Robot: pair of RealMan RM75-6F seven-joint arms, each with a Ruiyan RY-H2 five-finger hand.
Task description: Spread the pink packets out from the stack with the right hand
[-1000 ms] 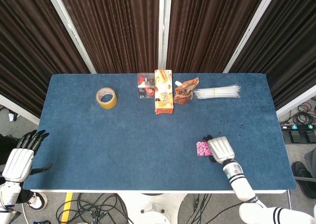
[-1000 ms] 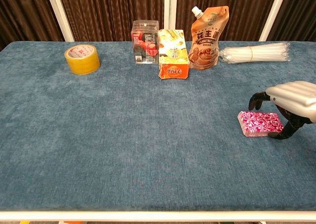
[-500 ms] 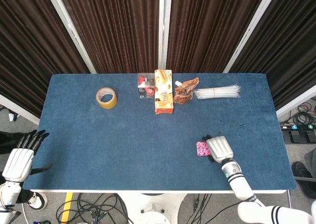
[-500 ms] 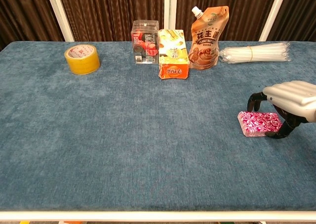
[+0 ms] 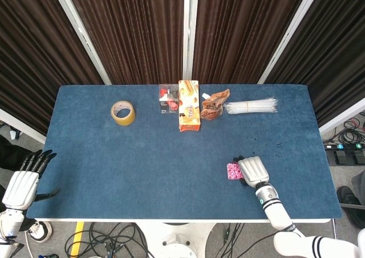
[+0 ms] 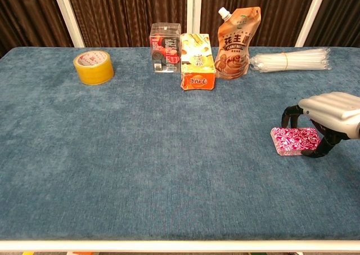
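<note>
The packets (image 6: 295,140) lie stacked near the table's (image 5: 114,155) front edge, at about 4 o'clock. The right hand (image 6: 329,113) arches over them, fingers (image 6: 289,115) curled down around the stack; contact is unclear. It should press lightly on top and sweep toward 9 o'clock.

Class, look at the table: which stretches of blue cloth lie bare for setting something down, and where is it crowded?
Bare: the wide cloth between the tape roll and pink packets, and the near-left corner. Crowded: the back row of clear box, snack box, pouch, and straws.
</note>
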